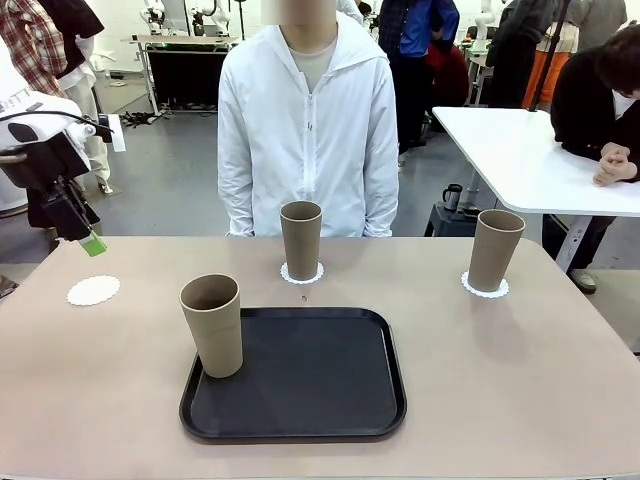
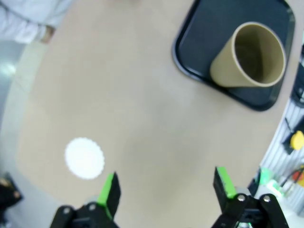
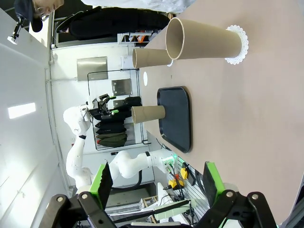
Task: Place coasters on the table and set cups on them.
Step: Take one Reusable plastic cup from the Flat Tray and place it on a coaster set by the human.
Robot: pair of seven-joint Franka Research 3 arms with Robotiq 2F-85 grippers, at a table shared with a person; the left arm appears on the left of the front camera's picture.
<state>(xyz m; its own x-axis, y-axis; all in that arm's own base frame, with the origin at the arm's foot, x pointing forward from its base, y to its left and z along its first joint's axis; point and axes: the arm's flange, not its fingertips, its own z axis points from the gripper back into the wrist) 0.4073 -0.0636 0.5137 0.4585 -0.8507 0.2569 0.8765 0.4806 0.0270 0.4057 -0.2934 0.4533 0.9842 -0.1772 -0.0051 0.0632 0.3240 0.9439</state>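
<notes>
Bare coaster (image 1: pixel 93 291) lies flat on the left side of the table (image 1: pixel 520 390) in the front view, nothing on it. Middle cup (image 1: pixel 301 238) stands upright on the middle coaster (image 1: pixel 302 274) at the far edge, just in front of the person (image 1: pixel 308 130) in a white jacket. Right cup (image 1: pixel 495 250) stands upright on the right coaster (image 1: pixel 485 288), far right. Tray cup (image 1: pixel 212 325) stands upright on the left side of the black tray (image 1: pixel 300 380), which sits near the middle of the table. No coaster under that cup. My left gripper (image 1: pixel 88 240) hangs near the table's far left corner, apart from the bare coaster. I can't tell its finger state from this view.

Left wrist view: my left gripper (image 2: pixel 166 187) has its fingers (image 2: pixel 110 190) spread wide, with nothing but plain table (image 2: pixel 142 104) between them. The bare coaster (image 2: pixel 84 158) lies just beyond one finger, off to its outer side, not touched. The tray cup (image 2: pixel 249 57) is well apart on the black tray (image 2: pixel 213 23), and I see down into its mouth. The person's white sleeve (image 2: pixel 23 19) shows at a corner.

Right wrist view, rolled sideways: my right gripper (image 3: pixel 156 183) has its fingers (image 3: pixel 211 178) spread, pinching nothing. It looks along the table (image 3: pixel 256 118) from the right side. The right cup (image 3: pixel 204 42) is closest, on the right coaster (image 3: pixel 240 45). The middle cup (image 3: pixel 152 57) is behind it. The tray cup (image 3: pixel 148 114) on the black tray (image 3: pixel 175 118) is farther left, with my left arm (image 3: pixel 95 111) beyond.
</notes>
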